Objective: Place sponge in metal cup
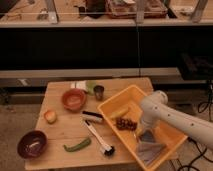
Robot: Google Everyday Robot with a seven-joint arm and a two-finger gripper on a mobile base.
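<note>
You have the gripper (144, 134) low in the yellow bin (114, 98), between a dark bunch (126, 123) and a grey cloth (150, 150); its state you cannot tell.

Sponge (86, 86): pale with a green part, lying flat near the far edge of the wooden surface (60, 131), just beside the metal cup (99, 92).
Metal cup: small, dark, upright, mouth up.
Gripper (144, 134): lowered inside the yellow bin (111, 108), well apart from both.
</note>
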